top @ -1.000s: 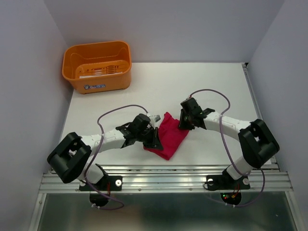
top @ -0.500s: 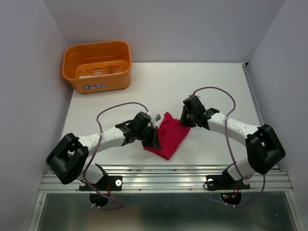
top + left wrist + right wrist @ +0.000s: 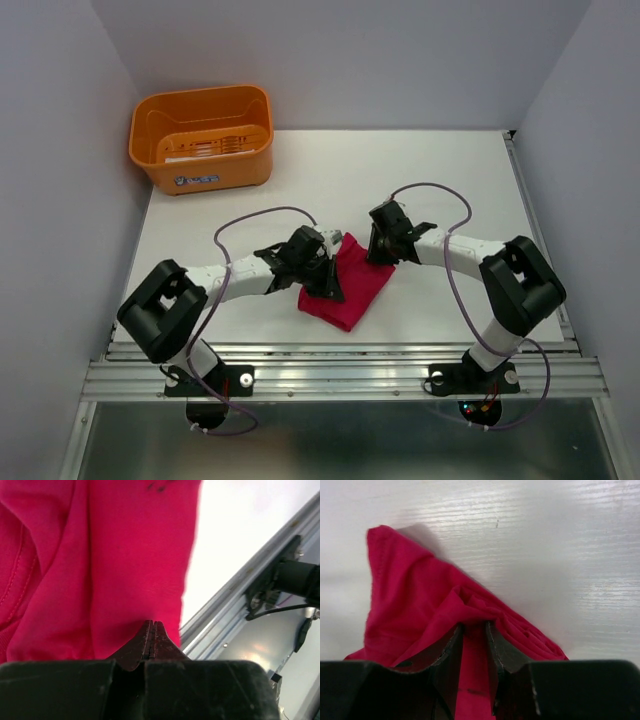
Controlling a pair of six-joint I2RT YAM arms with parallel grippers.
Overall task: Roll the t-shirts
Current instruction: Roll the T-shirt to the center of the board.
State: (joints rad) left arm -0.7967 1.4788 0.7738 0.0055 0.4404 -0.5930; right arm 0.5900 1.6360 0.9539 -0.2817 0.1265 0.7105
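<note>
The crimson-pink t-shirt (image 3: 352, 292) lies folded into a small bundle near the front middle of the white table. My left gripper (image 3: 328, 284) is shut, its tips pressed against the shirt's left edge; in the left wrist view the closed tips (image 3: 152, 623) sit on the red fabric (image 3: 125, 555). My right gripper (image 3: 381, 250) is at the shirt's upper right corner. The right wrist view shows its jaws (image 3: 474, 626) part open around a bunched fold of the t-shirt (image 3: 410, 595), with cloth running between the fingers.
An orange plastic basket (image 3: 205, 172) stands at the back left corner. The metal rail (image 3: 340, 362) along the table's front edge runs close below the shirt, also visible in the left wrist view as the rail (image 3: 235, 600). Grey walls enclose the sides and back.
My left gripper has barely moved and stays at the shirt's left edge. The right arm's elbow has swung and its gripper shifted slightly left, still around the corner fold.
</note>
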